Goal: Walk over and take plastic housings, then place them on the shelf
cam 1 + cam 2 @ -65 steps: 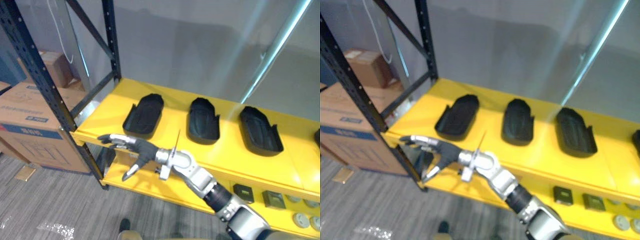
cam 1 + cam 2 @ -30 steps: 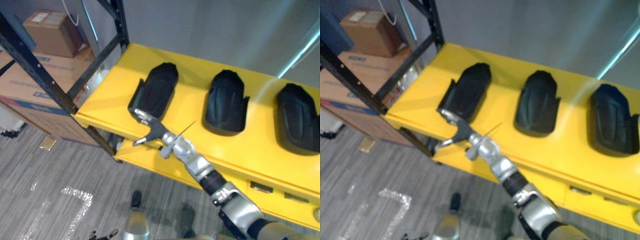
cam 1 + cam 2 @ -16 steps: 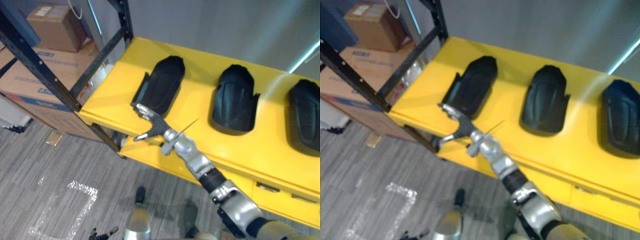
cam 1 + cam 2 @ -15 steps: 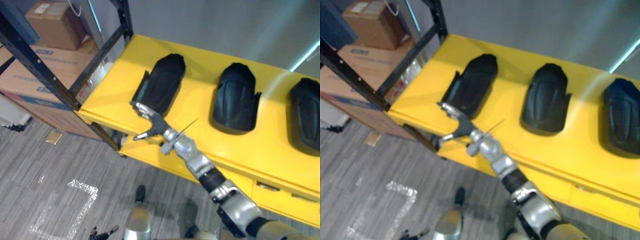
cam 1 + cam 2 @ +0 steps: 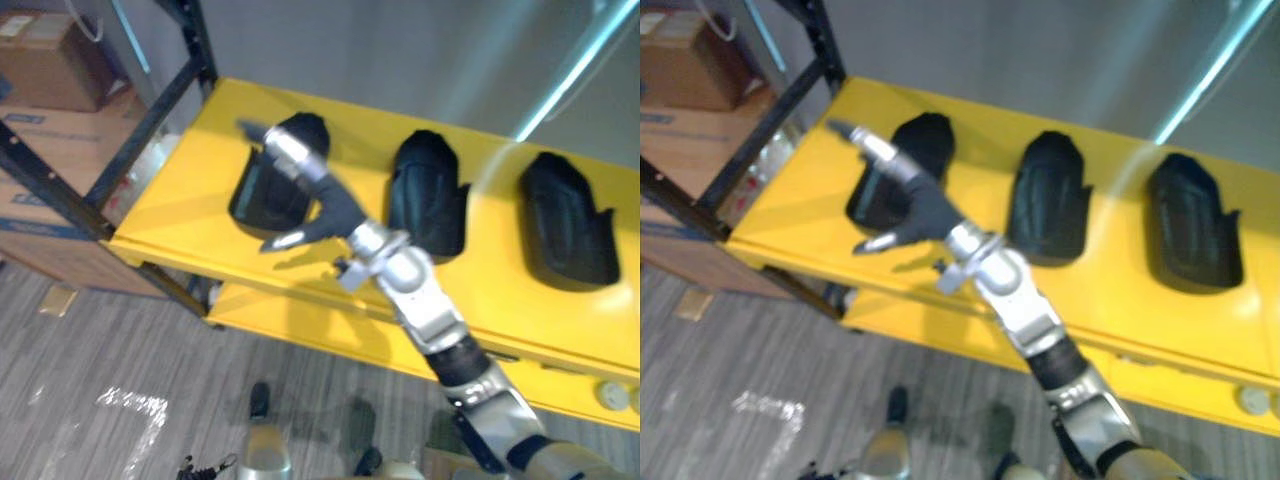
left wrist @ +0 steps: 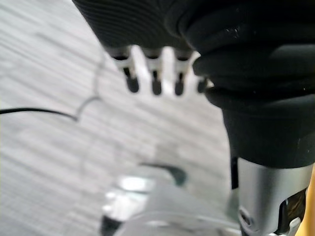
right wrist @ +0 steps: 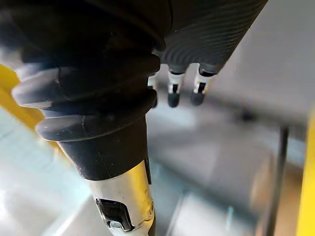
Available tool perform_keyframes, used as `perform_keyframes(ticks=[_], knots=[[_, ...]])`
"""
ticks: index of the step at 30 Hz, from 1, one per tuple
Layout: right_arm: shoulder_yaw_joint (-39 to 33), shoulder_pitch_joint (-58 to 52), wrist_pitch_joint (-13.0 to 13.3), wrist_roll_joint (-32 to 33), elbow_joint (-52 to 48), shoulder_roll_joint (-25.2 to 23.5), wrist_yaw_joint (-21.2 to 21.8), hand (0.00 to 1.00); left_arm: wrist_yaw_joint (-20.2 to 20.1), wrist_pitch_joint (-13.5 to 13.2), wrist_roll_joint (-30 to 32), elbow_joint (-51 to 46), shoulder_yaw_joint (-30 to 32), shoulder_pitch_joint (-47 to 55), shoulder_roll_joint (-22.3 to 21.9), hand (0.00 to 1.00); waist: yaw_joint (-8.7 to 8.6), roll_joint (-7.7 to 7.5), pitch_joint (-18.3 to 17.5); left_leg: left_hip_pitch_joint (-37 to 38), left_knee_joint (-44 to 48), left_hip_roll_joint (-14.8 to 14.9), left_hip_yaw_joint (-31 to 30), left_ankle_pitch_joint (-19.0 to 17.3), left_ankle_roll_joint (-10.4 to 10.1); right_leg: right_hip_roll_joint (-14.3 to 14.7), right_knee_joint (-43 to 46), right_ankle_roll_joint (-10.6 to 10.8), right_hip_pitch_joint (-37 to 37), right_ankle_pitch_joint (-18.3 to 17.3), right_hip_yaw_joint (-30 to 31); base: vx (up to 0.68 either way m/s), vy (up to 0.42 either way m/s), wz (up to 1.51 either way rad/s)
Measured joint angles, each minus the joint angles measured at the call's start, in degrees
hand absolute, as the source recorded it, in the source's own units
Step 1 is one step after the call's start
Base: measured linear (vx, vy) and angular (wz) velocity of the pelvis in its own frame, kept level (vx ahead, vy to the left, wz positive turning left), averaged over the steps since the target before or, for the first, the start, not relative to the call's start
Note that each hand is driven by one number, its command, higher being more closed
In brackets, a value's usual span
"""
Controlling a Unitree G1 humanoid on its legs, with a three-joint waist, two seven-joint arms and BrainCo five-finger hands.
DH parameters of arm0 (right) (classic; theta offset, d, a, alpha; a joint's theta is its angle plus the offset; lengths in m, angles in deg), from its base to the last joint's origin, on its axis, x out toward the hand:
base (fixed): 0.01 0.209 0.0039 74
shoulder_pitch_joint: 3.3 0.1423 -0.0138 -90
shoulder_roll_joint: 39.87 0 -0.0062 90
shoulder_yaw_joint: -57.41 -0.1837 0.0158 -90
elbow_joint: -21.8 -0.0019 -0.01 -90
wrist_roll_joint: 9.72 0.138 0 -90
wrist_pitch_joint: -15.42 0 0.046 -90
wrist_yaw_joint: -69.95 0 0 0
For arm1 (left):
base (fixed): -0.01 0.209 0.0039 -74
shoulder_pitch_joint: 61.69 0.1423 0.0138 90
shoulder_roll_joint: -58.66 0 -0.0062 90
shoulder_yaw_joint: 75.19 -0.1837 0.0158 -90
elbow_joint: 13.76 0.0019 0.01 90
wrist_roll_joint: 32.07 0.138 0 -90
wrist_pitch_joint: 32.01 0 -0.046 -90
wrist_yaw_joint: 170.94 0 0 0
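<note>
Three black plastic housings lie in a row on the yellow shelf (image 5: pixel 185 195): a left one (image 5: pixel 255 195), a middle one (image 5: pixel 425 195) and a right one (image 5: pixel 565 220). My right hand (image 5: pixel 325 205) reaches in from the lower right and hovers over the left housing, partly covering it. Its fingers are straight and spread, the thumb points down at the shelf's front, and it holds nothing. In the right wrist view the right hand's fingers (image 7: pixel 174 91) stick out straight. My left hand (image 6: pixel 155 81) hangs over the grey carpet with straight fingers, holding nothing.
A black rack post (image 5: pixel 150 115) with a diagonal brace stands at the shelf's left end. Cardboard boxes (image 5: pixel 40 70) sit on the floor beyond it. A lower yellow shelf (image 5: pixel 300 330) carries small round parts (image 5: pixel 610 395) at the far right.
The camera has shifted. My right hand has risen from the shelf's front edge and now sits higher, over the left housing, fingers still straight. The housings have not moved.
</note>
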Motion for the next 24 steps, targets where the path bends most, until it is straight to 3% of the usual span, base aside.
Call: perform_keyframes(ticks=[4, 6, 8, 11, 13, 17, 21, 24], knots=[[-21.07, -8.79, 0.98, 4.27, -5.05, 6.28, -5.26, 0.00, -0.03, 0.21, 0.21, 0.40, 0.12, 0.01, -0.15, 0.00, -4.22, -0.17, -2.66, 2.21, -0.03, 0.47, 5.27, 0.00, 0.00, 0.25, -2.01, -0.33, -0.85, 2.52, 5.58, -0.02, 0.021, -0.72], [-29.78, -12.94, 2.78, 6.25, -5.12, 8.49, -7.78, 0.00, -0.03, 0.27, 0.20, 1.23, 0.14, -0.01, -0.43, 0.00, -6.60, 0.72, -4.44, 3.49, -0.08, 0.83, 7.51, -0.03, -0.04, 0.55, -2.72, -0.56, -1.13, 3.47, 8.25, -0.04, 0.003, -0.68], [-39.07, -19.67, 3.79, 8.87, -4.82, 9.73, -11.42, 0.00, 0.00, 0.30, 0.05, 2.86, 0.21, 0.00, -0.78, 0.00, -9.05, 2.74, -6.87, 5.27, -0.11, 2.37, 10.58, -0.78, -0.90, 1.95, -3.04, -0.75, -1.97, 4.12, 11.56, -0.03, -0.028, -0.76], [-44.79, -28.45, 4.05, 11.98, -0.49, 9.33, -13.97, 0.00, 0.04, 0.25, -0.14, 4.61, 0.16, 0.17, -1.68, 0.00, -11.87, 4.16, -8.51, 7.67, -0.12, 3.94, 13.62, -1.63, -1.65, 3.48, -3.27, -1.09, -2.49, 3.94, 14.62, -0.06, -0.034, -0.64], [-46.53, -35.19, 4.04, 13.36, 3.16, 6.44, -14.51, 0.00, 0.08, 0.23, -0.15, 4.91, 0.16, 0.61, -2.55, 0.00, -13.59, 4.96, -9.29, 9.04, -0.12, 4.54, 15.56, -2.08, -2.07, 4.00, -3.01, -0.92, -2.75, 3.66, 16.48, -0.09, -0.011, -0.56], [-43.51, -48.31, 3.60, 13.52, 10.55, -3.42, -12.65, 0.00, 0.43, 0.44, -0.14, 4.71, 0.10, 1.92, -2.63, 0.00, -15.59, 4.52, -9.56, 9.89, -0.09, 3.95, 17.89, -3.11, -2.29, 3.90, -2.52, -0.55, -3.51, 3.86, 19.44, -0.06, 0.020, -0.30], [-34.35, -51.93, 2.75, 10.27, 23.34, -6.64, -9.20, 0.00, 0.52, 1.53, -0.18, 4.60, -1.64, 2.13, -1.58, 0.00, -15.74, 3.80, -9.79, 10.13, -0.10, 2.86, 18.72, -3.42, -1.82, 3.17, -2.56, -0.46, -3.77, 3.91, 21.07, -0.02, 0.040, -0.12], [-29.05, -51.51, 3.03, 5.83, 32.86, -6.91, -8.31, 0.00, 0.80, 2.77, -0.22, 4.55, -4.55, 1.10, -0.88, 0.00, -14.53, 3.97, -9.91, 10.05, -0.10, 1.76, 18.49, -3.67, -1.40, 2.17, -2.62, -0.42, -3.71, 3.90, 21.27, 0.00, 0.045, 0.06]])
